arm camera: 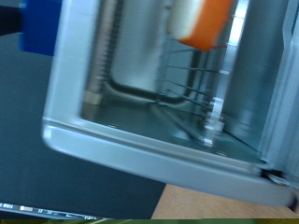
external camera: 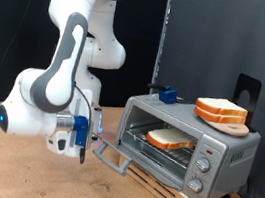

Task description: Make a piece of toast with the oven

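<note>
Toast (external camera: 170,139) — flat cream square, orange-tan crust — lay on the wire rack inside the boxy silver oven (external camera: 227,153), glass door lowered. Gripper (external camera: 80,153) hung just beside the door's edge, aperture indiscernible — grasp undeterminable. Matching slices (external camera: 221,111) sat stacked on top.

A white Franka arm (external camera: 78,30) built of rounded, glossy segments with grey joint bands. A blue light ring glows at one joint end. Its small gripper (external camera: 79,147) is silver and white with blue parts, with thin cables nearby.
</note>
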### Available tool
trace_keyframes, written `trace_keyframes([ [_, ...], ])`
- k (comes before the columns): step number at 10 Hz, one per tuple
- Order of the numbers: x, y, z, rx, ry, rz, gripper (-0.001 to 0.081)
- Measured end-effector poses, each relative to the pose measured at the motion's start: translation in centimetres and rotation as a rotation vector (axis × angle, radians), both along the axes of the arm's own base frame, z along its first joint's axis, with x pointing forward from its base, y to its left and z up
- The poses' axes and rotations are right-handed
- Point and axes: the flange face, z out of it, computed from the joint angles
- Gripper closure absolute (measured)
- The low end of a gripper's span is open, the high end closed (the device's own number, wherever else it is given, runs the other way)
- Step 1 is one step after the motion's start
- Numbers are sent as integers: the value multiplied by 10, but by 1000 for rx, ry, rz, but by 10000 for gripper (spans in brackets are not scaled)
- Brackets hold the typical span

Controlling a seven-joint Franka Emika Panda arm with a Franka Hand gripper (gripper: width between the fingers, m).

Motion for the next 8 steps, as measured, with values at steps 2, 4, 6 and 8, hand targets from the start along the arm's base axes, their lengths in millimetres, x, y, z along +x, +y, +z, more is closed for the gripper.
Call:
trace_keyframes([
  [2,-3,12,19,36,-6,52,-3],
  [4,-12,22,34,38,-6,113,-3],
  [6,-24,33,46,25,-24,145,-3],
  [8,-37,49,53,-13,-40,150,-3],
])
